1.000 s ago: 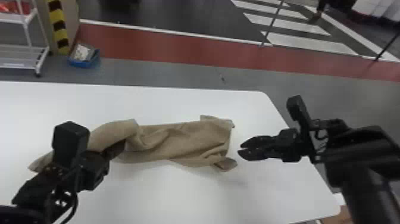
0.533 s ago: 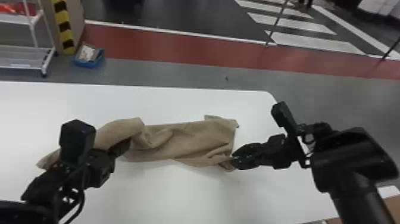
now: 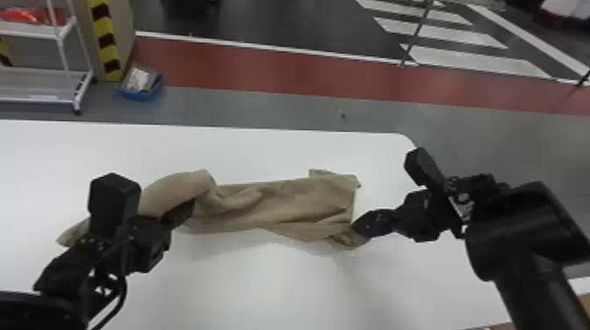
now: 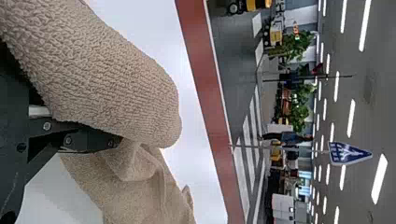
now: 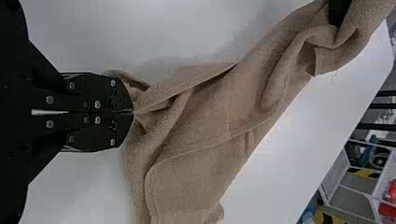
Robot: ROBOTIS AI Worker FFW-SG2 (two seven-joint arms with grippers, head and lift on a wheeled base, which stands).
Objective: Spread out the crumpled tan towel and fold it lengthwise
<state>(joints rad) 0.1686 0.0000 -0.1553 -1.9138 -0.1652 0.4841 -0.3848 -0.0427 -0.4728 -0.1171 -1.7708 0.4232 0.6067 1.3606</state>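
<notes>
Where the tan towel (image 3: 276, 206) lies: on the white table (image 3: 263, 285), a bunched strip running side to side between the grippers, its left end going past the left one.
Towel shape: folds and creases along the middle, thick raised roll near the left gripper (image 3: 185, 211), small flap turned at the far right corner.
Left fingers: clenched on the towel, thick fabric bulging over them; one finger (image 4: 88, 140) shows below the roll in the wrist view.
Right gripper (image 3: 356, 227): at the towel's near right corner, arm in from the right side.
Right fingers: pressed together, pinching a bit of the cloth at the tips; folds fan out from there.
Floor past table: blue bin (image 3: 141, 93) beside the striped post (image 3: 105, 44), white rack (image 3: 81, 87) left of that, red strip (image 3: 263, 74) running across behind.
</notes>
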